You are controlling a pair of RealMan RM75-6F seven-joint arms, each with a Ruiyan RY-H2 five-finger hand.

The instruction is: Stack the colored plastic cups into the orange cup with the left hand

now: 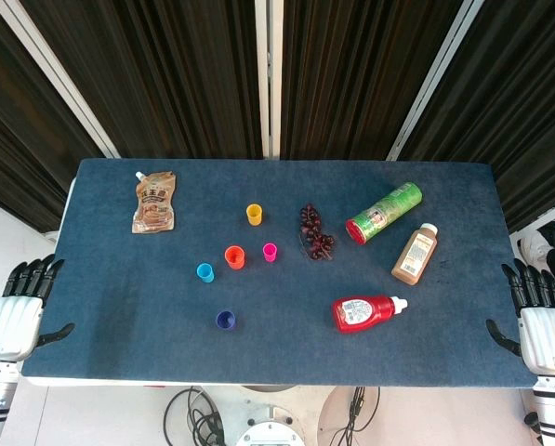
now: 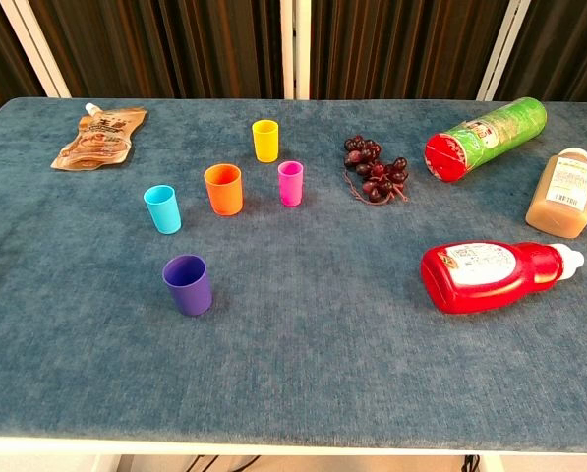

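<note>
An orange cup stands upright near the table's middle-left. Around it stand a yellow cup behind, a pink cup to its right, a light blue cup to its left and a purple cup in front. All are apart from each other. My left hand hangs off the table's left edge, fingers apart, holding nothing. My right hand hangs off the right edge, also empty with fingers spread. Neither hand shows in the chest view.
A brown pouch lies at the back left. Dark grapes sit right of the cups. A green can, a brown bottle and a red bottle lie on the right half of the blue table.
</note>
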